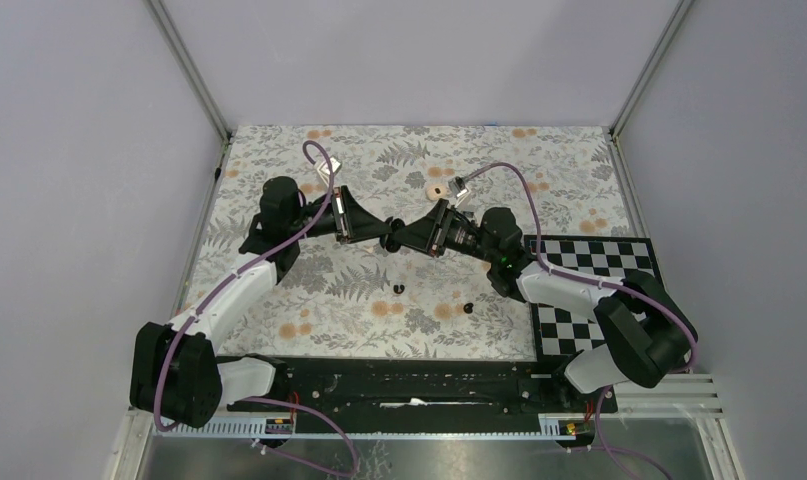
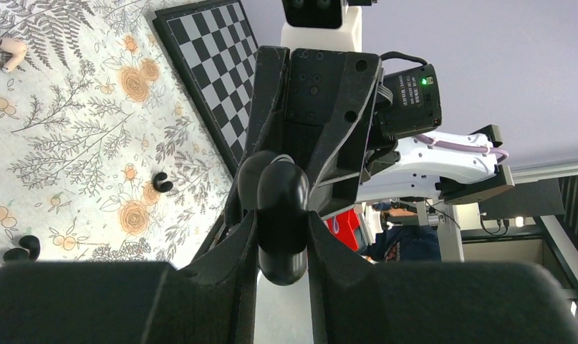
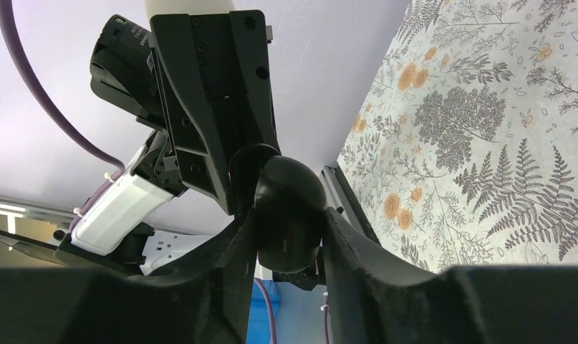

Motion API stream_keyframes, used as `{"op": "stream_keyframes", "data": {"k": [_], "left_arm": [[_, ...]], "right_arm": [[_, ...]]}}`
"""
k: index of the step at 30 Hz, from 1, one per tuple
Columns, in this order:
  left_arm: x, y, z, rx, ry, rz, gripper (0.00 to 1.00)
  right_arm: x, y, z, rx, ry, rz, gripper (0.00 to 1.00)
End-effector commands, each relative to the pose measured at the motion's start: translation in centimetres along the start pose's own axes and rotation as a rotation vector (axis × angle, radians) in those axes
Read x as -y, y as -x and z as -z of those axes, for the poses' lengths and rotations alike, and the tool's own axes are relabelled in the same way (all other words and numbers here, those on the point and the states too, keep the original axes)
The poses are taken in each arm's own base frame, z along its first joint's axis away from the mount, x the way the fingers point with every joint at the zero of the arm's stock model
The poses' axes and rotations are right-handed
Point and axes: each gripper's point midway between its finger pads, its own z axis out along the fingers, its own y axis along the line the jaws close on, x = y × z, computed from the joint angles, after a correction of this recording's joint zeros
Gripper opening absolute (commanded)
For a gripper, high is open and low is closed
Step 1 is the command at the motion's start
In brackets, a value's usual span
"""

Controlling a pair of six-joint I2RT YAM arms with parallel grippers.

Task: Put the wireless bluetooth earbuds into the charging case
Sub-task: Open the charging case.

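Note:
The charging case [image 1: 390,242], a glossy black pebble, hangs above the middle of the floral table, pinched from both sides. My left gripper [image 1: 383,240] is shut on it from the left, and the case [image 2: 282,215] fills its fingers [image 2: 232,251] in the left wrist view. My right gripper [image 1: 398,240] is shut on it from the right, and the case [image 3: 289,208] sits between its fingers [image 3: 350,251]. Two black earbuds lie apart on the cloth below: one [image 1: 398,289] just under the case, the other [image 1: 469,307] to its right. They also show in the left wrist view [image 2: 162,183] [image 2: 22,249].
A black-and-white checkerboard [image 1: 589,290] lies at the table's right front. A peach disc [image 1: 436,193] lies behind the grippers. A small peach piece [image 2: 12,50] shows in the left wrist view. Grey walls close in on three sides.

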Motion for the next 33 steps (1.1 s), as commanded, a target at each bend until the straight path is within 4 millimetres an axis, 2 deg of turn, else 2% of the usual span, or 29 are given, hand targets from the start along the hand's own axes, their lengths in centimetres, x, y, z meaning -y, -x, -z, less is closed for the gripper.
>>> {"op": "stream_keyframes", "data": {"k": [1,6,7,8,9,10,11,13,14,17,23,27,33], "left_arm": [[2.3,0.5,0.2,-0.004,-0.062,-0.086,0.00],[2.9,0.6,0.2,-0.006,-0.074,-0.102,0.00],[2.9,0.7,0.2,-0.007,-0.074,-0.103,0.00],[3.0,0.7,0.2,-0.009,-0.073,-0.104,0.05],[2.9,0.8,0.2,-0.008,-0.069,-0.107,0.22],[2.8,0.8,0.2,-0.008,-0.061,-0.109,0.36],[2.5,0.9,0.2,-0.007,-0.046,-0.113,0.54],[2.0,0.9,0.2,-0.006,-0.016,-0.115,0.73],[2.0,0.9,0.2,-0.007,-0.013,-0.117,0.76],[1.9,0.8,0.2,-0.009,-0.010,-0.125,0.77],[2.3,0.9,0.4,0.001,-0.010,-0.134,0.69],[2.2,0.7,0.4,-0.007,-0.015,-0.137,0.68],[3.0,-0.2,0.4,-0.073,-0.105,-0.130,0.66]], "right_arm": [[-2.7,1.7,-0.6,0.047,0.088,0.043,0.38],[-2.4,1.4,-0.6,0.041,0.084,0.036,0.19],[-2.4,1.4,-0.5,0.041,0.083,0.035,0.13],[-2.2,1.3,-0.5,0.040,0.079,0.032,0.06],[-2.2,1.3,-0.4,0.041,0.077,0.030,0.00],[-2.1,1.3,-0.4,0.041,0.074,0.030,0.00],[-2.1,1.3,-0.3,0.041,0.070,0.030,0.00],[-2.1,1.2,-0.2,0.041,0.067,0.032,0.00],[-2.1,1.2,-0.1,0.042,0.066,0.034,0.00],[-2.2,1.2,-0.1,0.037,0.062,0.041,0.00],[-2.3,1.1,-0.2,0.031,0.079,0.037,0.00],[-2.2,0.8,-0.2,0.019,0.091,0.026,0.00],[-2.2,0.7,0.1,0.008,0.115,0.013,0.00]]}}
